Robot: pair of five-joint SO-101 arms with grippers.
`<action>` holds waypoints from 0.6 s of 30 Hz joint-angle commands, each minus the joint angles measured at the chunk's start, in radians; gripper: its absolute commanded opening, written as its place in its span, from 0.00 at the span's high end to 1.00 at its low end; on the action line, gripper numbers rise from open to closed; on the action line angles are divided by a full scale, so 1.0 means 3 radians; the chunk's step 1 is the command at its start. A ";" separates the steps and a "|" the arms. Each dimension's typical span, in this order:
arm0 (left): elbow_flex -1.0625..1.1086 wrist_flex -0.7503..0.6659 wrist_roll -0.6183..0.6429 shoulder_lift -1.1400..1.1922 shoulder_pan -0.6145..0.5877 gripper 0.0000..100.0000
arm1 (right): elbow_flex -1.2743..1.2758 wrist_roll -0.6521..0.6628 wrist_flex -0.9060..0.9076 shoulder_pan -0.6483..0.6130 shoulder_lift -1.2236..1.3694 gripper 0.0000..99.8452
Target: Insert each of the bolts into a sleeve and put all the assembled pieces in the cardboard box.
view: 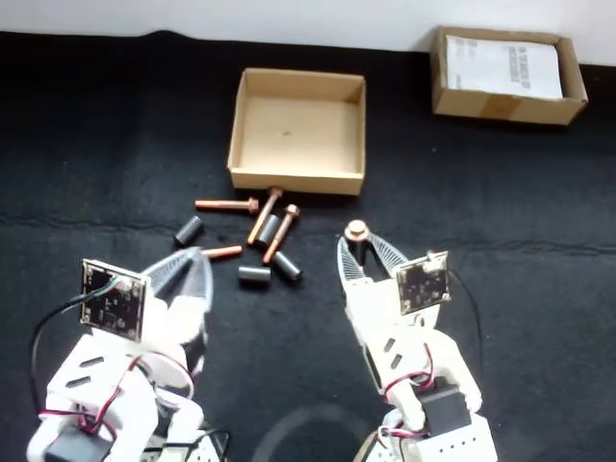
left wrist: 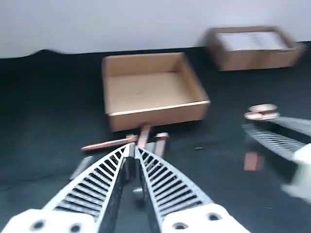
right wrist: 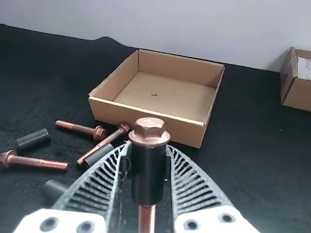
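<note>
My right gripper [view: 356, 243] [right wrist: 148, 147] is shut on a black sleeve [right wrist: 147, 170] with a copper bolt [right wrist: 148, 129] through it, held upright in front of the open cardboard box [view: 296, 178] [right wrist: 146, 112]. That bolt's head [left wrist: 262, 110] also shows in the left wrist view. My left gripper [view: 197, 258] [left wrist: 132, 151] hovers at the left edge of the loose parts, its fingertips together with nothing visible between them. Several copper bolts [view: 226, 204] [view: 281, 234] and black sleeves [view: 188, 230] [view: 254, 275] lie between the box and the grippers. One bolt [view: 223, 252] lies right at the left fingertips.
A second cardboard box [view: 452, 91] holding a printed sheet stands at the back right. Black cloth [view: 520, 212] covers the table, with open room to the right of the parts and at the far left.
</note>
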 commanded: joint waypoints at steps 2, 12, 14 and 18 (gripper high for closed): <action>0.0407 -0.0005 -0.0164 -0.0115 -0.0795 0.99 | -0.0478 0.0020 0.0146 0.0043 -0.0043 0.99; 0.1256 -0.0005 -0.0164 -0.0105 -0.1741 0.99 | -0.0933 0.0026 0.0125 0.0079 0.0269 0.99; 0.1445 -0.0005 -0.0164 -0.0105 -0.1788 0.99 | -0.1158 0.0026 0.0125 0.0141 0.0570 0.99; 0.1747 -0.0010 -0.0164 -0.0105 -0.1788 0.99 | -0.1644 0.0015 0.0125 0.0263 0.1261 0.99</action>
